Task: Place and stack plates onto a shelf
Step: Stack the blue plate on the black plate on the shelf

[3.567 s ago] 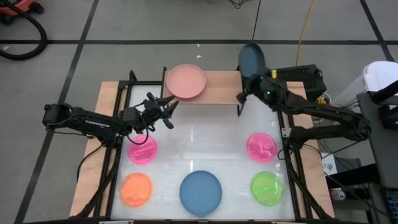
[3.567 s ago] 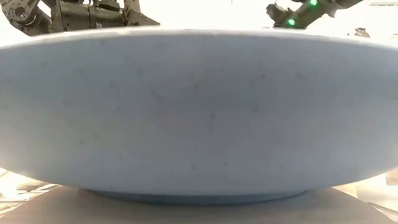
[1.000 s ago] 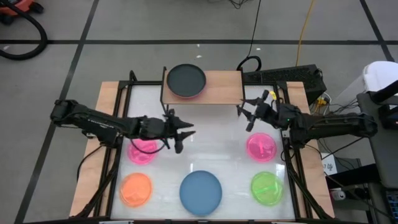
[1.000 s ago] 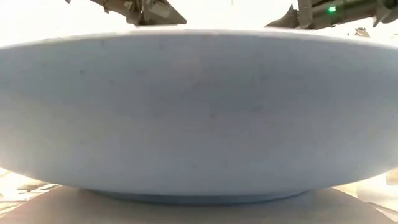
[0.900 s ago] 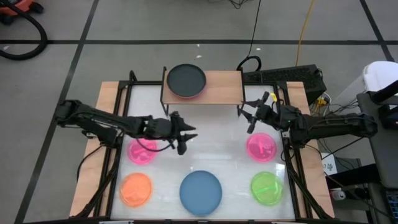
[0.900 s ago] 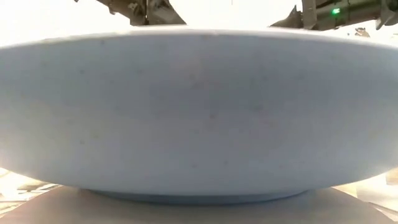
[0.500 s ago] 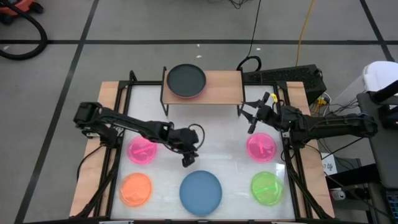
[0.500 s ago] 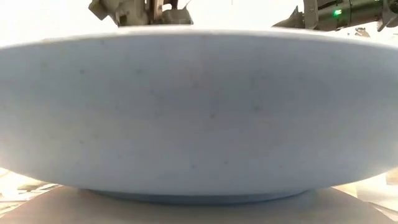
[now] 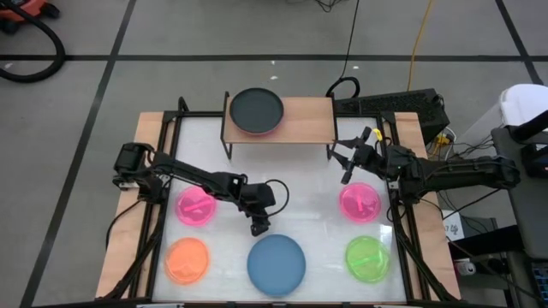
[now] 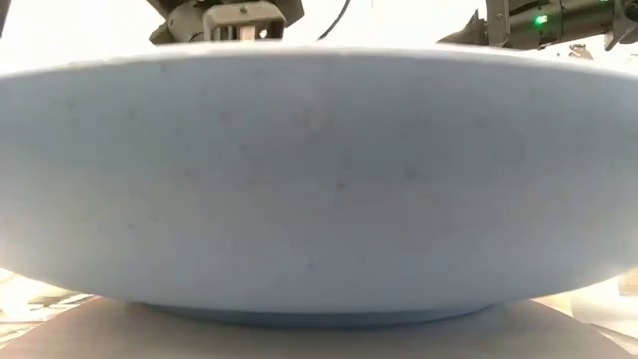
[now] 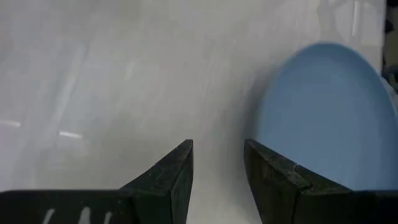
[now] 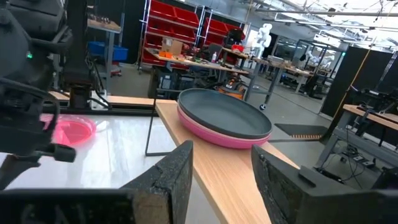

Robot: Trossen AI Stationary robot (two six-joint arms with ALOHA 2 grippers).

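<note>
A grey floor [image 9: 77,34] crossed by dark tape lines surrounds the white counter [image 9: 282,205] with pale wooden edges. A yellow cable [image 9: 418,34] and a black hose [image 9: 43,51] trail across that floor. Beyond, the workshop holds red storage shelving [image 12: 186,34], benches cluttered with equipment [image 12: 199,59] and bright ceiling strip lights [image 12: 311,7].

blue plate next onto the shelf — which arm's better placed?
Left. Its gripper hangs open, pointing down beside the blue plate's rim. The right gripper waits open by the shelf, farther from that plate.
</note>
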